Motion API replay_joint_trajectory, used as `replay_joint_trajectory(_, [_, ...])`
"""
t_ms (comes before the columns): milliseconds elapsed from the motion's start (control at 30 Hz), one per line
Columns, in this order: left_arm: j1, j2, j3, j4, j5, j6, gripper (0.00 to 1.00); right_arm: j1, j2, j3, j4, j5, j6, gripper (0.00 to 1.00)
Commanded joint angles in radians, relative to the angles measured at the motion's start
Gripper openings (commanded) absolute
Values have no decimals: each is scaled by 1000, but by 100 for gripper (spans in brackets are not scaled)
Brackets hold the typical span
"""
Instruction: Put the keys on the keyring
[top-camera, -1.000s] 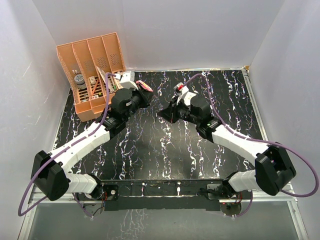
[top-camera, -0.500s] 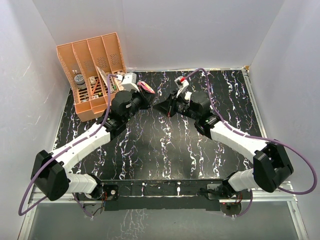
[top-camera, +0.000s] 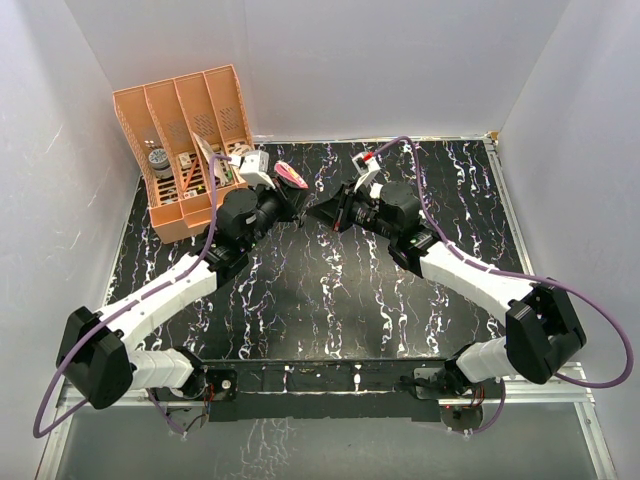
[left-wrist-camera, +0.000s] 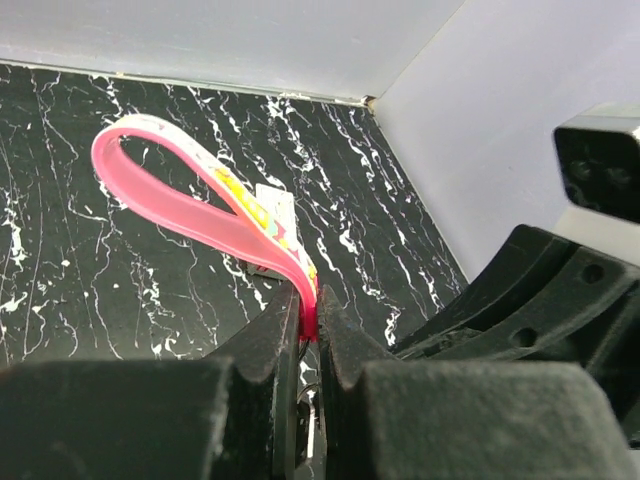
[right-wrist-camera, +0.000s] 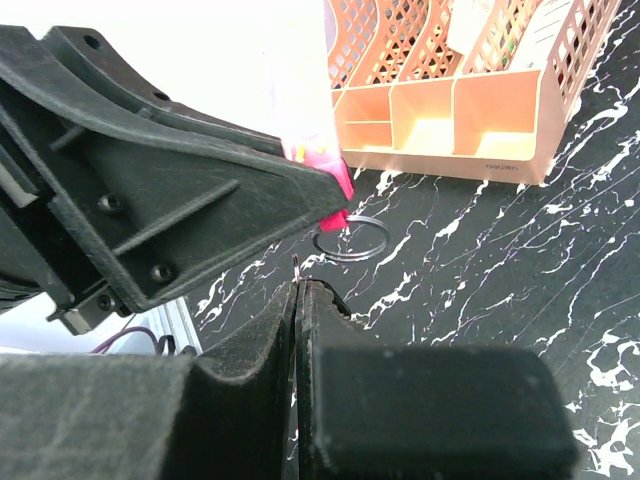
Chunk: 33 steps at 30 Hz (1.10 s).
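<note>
Far left of both fingers: orange divider rack (top-camera: 185, 150) at the tabletop's (top-camera: 330, 310) back-left corner, small items in its slots, too small to tell what they are. Black, white-veined tabletop.

Left arm (top-camera: 170, 290) reaches up toward centre. Left fingers (left-wrist-camera: 265, 345) closed, gripping the keyring (left-wrist-camera: 200, 205) at the base of its pink strap, the red end pinched right between the tips. Strap loop sticks up and away from the tips, off the tabletop, patterned on its outer face. In the top view the pink loop (top-camera: 291, 175) shows just past the left fingertips.

Metal ring (right-wrist-camera: 351, 240) hangs under the pinched strap end, just below the left fingertips, thin round wire. It sits just ahead of the right fingertips, slightly to their right, with a small gap. It is well off the tabletop.

Right fingers (right-wrist-camera: 325, 315) pressed together, no gap between them. A thin dark sliver (right-wrist-camera: 296, 263) pokes out at the tips, pointing toward the ring; too small to say if it is the keys. Right arm (top-camera: 460, 275) comes in from the right, and the two sets of fingertips nearly meet nose to nose at mid-tabletop. Rack (right-wrist-camera: 450, 110) is well beyond the ring in the right wrist view.
</note>
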Motion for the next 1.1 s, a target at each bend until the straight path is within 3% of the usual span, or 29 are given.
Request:
replay_joint_trajectory(0, [-2, -60, -11, 62, 7, 16, 0, 5, 3, 56, 12, 17, 23, 0])
replay_joint_trajectory(1067, [-2, -34, 3, 48, 26, 22, 0, 5, -22, 60, 20, 17, 31, 0])
